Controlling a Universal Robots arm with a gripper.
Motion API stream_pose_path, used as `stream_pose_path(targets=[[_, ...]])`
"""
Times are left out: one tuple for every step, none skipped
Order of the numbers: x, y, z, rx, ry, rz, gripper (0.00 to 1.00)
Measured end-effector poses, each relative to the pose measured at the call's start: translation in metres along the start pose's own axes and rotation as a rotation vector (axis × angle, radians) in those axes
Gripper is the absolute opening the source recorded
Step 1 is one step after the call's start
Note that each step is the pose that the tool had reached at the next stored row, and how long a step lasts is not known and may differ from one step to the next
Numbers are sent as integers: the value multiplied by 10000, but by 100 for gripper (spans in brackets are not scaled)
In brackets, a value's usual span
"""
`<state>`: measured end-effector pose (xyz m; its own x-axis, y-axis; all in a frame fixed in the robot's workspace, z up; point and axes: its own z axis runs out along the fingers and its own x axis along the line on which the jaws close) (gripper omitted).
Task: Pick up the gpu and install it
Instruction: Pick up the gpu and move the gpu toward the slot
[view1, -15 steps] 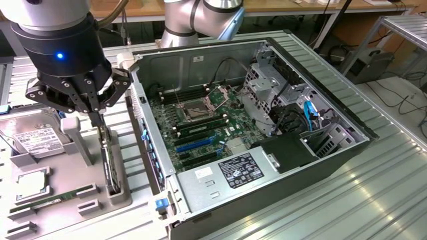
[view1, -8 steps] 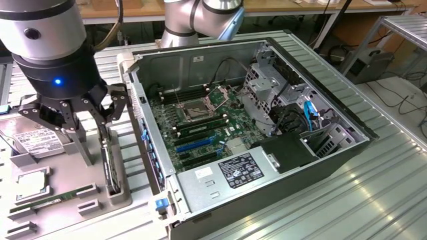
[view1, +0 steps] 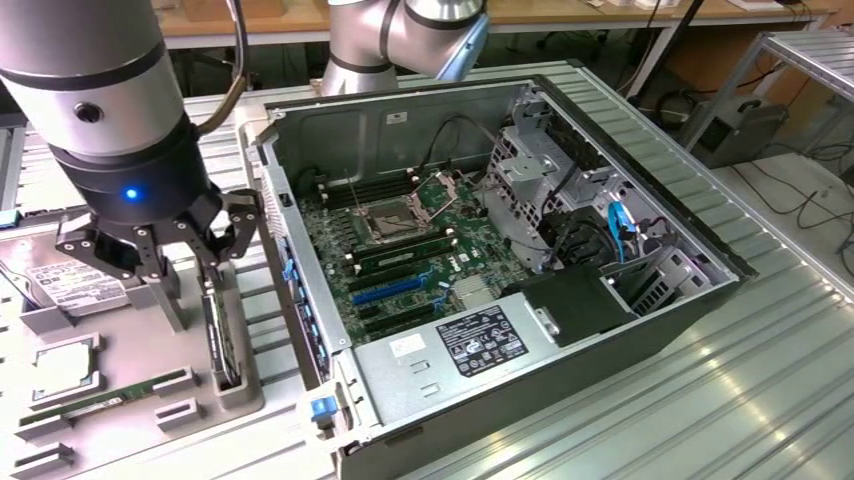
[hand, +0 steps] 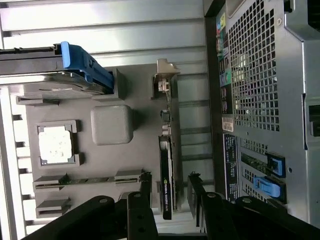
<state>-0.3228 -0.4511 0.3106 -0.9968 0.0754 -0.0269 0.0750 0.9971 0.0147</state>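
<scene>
Pickup not made yet: black gripper (hand: 169, 176), fingers (hand: 145, 187) spread, hangs over thin black gpu card (view1: 218, 330), upright in grey holder (view1: 248, 396).

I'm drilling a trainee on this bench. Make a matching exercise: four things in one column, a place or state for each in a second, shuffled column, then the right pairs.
Things:
1. gpu
2. hard drive
3. memory stick
4. gripper

Places or states:
A. open, over the grey tray
B. green, standing on edge in the tray
C. standing on edge in a tray slot beside the computer case
D. silver with a white label, at the exterior view's left edge

Pairs: 1-C, 2-D, 3-B, 4-A
</scene>
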Motion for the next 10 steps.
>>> stream_pose_path(targets=[[0,0,22,-1,-1,0,42],[-1,0,45,-1,-1,0,42],[-1,-1,72,-1,0,0,42],[-2,-1,91,-1,-1,0,42],[-3,-1,111,-1,-1,0,42],[-3,-1,127,-1,-1,0,42],[-3,-1,144,-1,-1,0,42],[-4,-2,162,0,-1,0,42],[-5,-2,181,-1,-1,0,42],[-7,-2,200,0,0,0,42]])
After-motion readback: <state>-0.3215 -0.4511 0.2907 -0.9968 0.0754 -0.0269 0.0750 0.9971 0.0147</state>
